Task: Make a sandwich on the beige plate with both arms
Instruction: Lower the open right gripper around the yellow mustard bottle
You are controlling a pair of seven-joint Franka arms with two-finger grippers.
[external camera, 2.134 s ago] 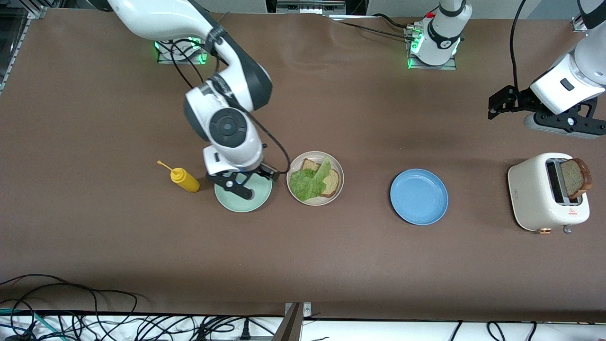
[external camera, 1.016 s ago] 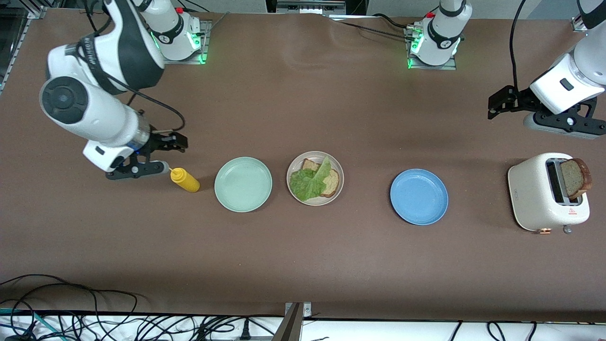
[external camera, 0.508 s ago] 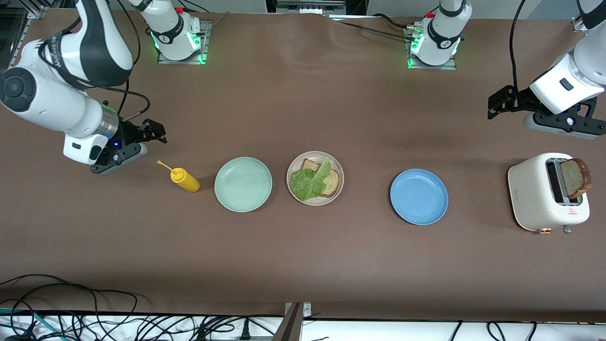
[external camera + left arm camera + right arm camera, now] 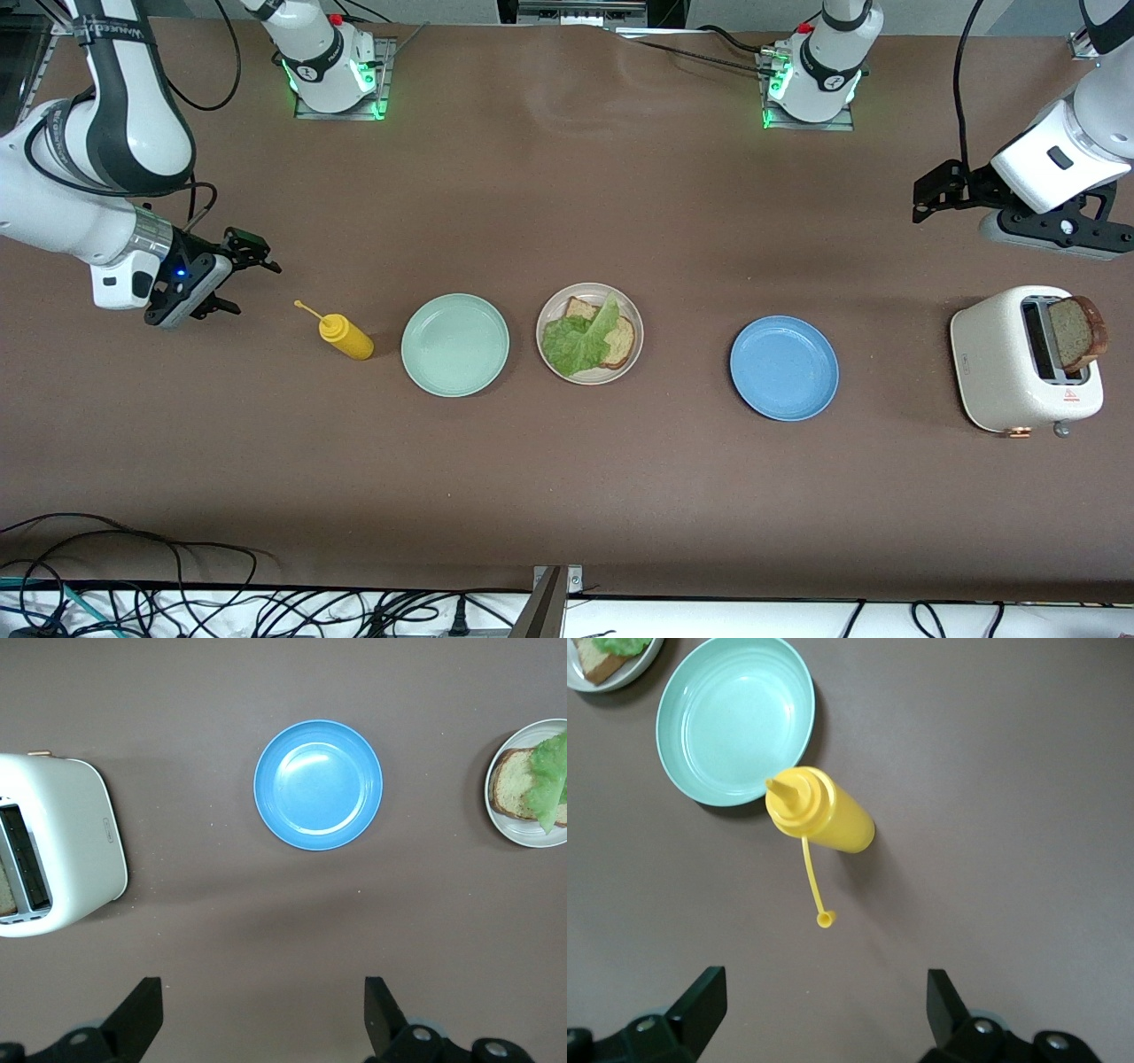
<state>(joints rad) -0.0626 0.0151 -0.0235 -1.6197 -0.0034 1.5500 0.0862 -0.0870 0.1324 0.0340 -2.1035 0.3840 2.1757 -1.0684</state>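
We found the beige plate [image 4: 548,312] in the middle of the table, well in from every edge, carrying one slice of bread [image 4: 620,341] with the lettuce leaf [image 4: 580,341] laid over it – the sandwich had no top slice. A second slice [image 4: 1076,330] stood in the toaster [image 4: 997,363] at the left arm's end of the table. The left gripper [image 4: 930,190] hung over bare table near that end, its fingers spread and holding nothing. The right gripper [image 4: 235,276] hung over the table near the right arm's end, beside the yellow bottle [image 4: 347,336] – likewise spread wide, nothing between its fingers. A mint-green plate [image 4: 455,344] and a blue plate [image 4: 784,368] flanked the beige one
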